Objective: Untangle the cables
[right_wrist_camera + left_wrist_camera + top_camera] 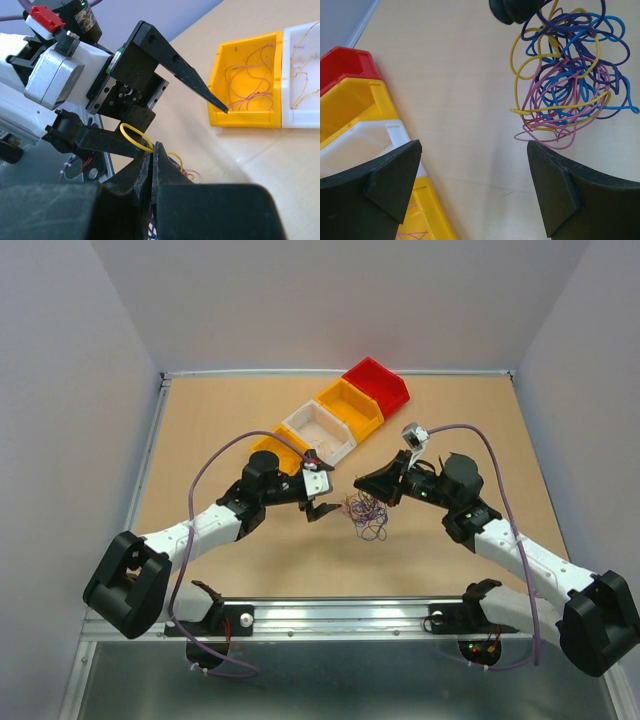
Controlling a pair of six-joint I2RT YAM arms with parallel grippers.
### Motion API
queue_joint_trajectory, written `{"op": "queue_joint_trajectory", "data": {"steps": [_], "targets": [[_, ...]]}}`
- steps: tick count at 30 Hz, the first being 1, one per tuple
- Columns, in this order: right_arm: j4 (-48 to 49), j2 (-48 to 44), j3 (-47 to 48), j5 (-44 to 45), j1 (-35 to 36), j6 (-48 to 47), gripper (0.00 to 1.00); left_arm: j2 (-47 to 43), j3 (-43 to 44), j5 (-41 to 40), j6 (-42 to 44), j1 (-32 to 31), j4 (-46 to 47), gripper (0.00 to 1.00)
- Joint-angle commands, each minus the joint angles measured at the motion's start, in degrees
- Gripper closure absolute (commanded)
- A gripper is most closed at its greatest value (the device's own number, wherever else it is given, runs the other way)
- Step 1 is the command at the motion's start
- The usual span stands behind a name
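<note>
- Left gripper (475,192) is spread wide, holding nothing; the cables (567,75), one wad, hang ahead of its right finger.
- Right gripper (151,162) is closed tight, a yellow loop (136,135) pinched at its tips, directly facing the left one.
- Four bins (355,92) line up left of the left gripper: two yellow, one white, one red.

You have a table (220,410) of light brown wood with a thin metal edge. Four bins sit on it in a slanting row, side touching side: a red bin (395,397) at the back, then a yellow bin (367,426), a white bin (340,448) and a second yellow bin (270,446). In front of the row, near the middle, hang the cables (367,517), a small loose wad.
</note>
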Motion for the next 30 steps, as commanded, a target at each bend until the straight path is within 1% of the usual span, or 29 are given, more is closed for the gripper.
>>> {"op": "queue_joint_trajectory", "data": {"steps": [1, 2, 5, 11, 14, 15, 19, 23, 28, 30], "targets": [[4.6, -0.6, -0.4, 0.4, 0.5, -0.6, 0.99, -1.9, 0.4, 3.3, 2.8, -0.9, 2.5, 0.01], [4.6, -0.9, -0.6, 1.4, 0.5, -0.6, 0.99, -2.7, 0.1, 3.1, 4.7, -1.1, 1.9, 0.02], [4.7, -2.2, -1.3, 2.9, 0.6, -0.5, 0.99, -4.8, -1.8, 3.7, 6.7, -1.0, 1.8, 0.01], [4.6, -4.6, -2.0, 3.4, 0.5, -0.2, 0.99, -5.7, -3.0, 5.4, 11.1, -2.7, -0.3, 0.02], [4.5, -5.1, -2.4, 4.2, 0.6, -0.3, 0.99, -4.9, -2.5, 3.3, 13.3, -3.9, -2.2, 0.04], [4.4, -5.2, -2.5, 4.9, 0.5, -0.4, 0.99, -4.8, -2.4, 2.3, 13.5, -4.0, -2.7, 0.04], [3.9, -5.6, -2.6, 6.0, 0.5, -1.1, 1.00, -5.1, -2.4, 2.9, 14.7, -4.2, -4.0, 0.04], [2.8, -6.3, -2.7, 8.7, 0.5, -2.4, 0.99, -5.7, -2.8, -1.3, 16.9, -4.3, -4.5, 0.05], [1.9, -6.8, -2.9, 9.7, 0.5, -3.3, 0.99, -5.2, -2.6, 1.5, 16.9, -4.8, -4.8, 0.05], [2.0, -6.9, -2.9, 9.6, 0.5, -3.3, 0.99, -3.9, -2.4, 0.5, 17.5, -5.6, -5.5, 0.05]]}}
